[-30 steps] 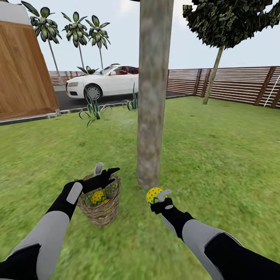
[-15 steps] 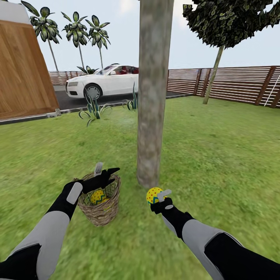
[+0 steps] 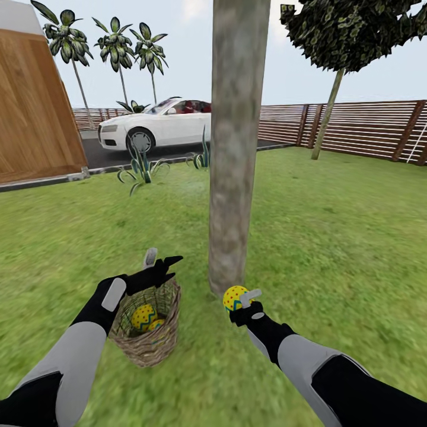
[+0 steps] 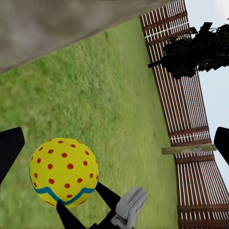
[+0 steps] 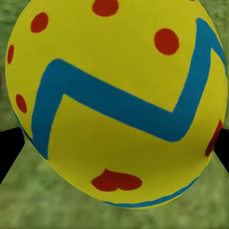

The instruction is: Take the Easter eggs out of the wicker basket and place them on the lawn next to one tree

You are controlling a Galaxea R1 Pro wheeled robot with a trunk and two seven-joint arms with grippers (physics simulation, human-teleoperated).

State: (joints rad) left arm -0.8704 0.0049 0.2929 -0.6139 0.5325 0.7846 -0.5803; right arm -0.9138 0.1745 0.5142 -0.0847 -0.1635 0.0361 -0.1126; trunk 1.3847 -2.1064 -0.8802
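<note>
Head view puts the right gripper (image 3: pixel 243 300) just beside the foot of the tree (image 3: pixel 234 148), low over the lawn (image 3: pixel 332 237), with 1 egg (image 3: pixel 234 298) clamped between its fingers. Right wrist view confirms the hold: that egg (image 5: pixel 117 102) sits between the 2 dark fingertips, grass blurred beyond it. Trunk lies just ahead and slightly left of this gripper, so the drop spot is judged to be almost straight below; the coming move looks like a short lowering and a release.

Left gripper (image 3: pixel 155 271) hangs spread and empty over the far rim of the basket (image 3: pixel 145 341), which stands on the lawn left of the trunk. At least 2 eggs (image 3: pixel 143 316) lie inside, below and a little nearer the robot than the fingers. Left arm is the nearer one for those. Basket appears tilted; how far I cannot tell.
</note>
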